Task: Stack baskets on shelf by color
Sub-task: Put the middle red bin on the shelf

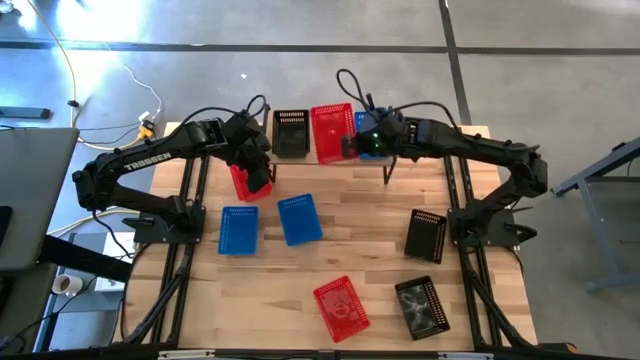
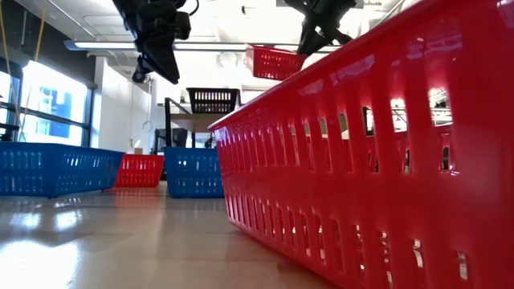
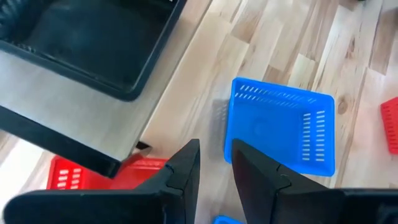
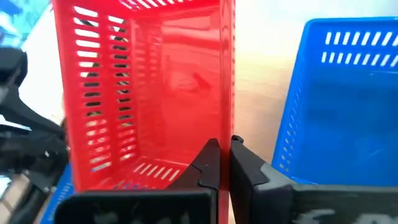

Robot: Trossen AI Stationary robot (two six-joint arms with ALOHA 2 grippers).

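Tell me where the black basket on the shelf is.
In the high view, the black basket sits at the shelf's left end, beside the red basket.

Lab or workshop: polished concrete floor, loose cables, big windows, wooden table.

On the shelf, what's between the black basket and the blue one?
A red basket, pinched at its rim by the right claw. It sits between the black basket and the blue basket; the high view shows this.
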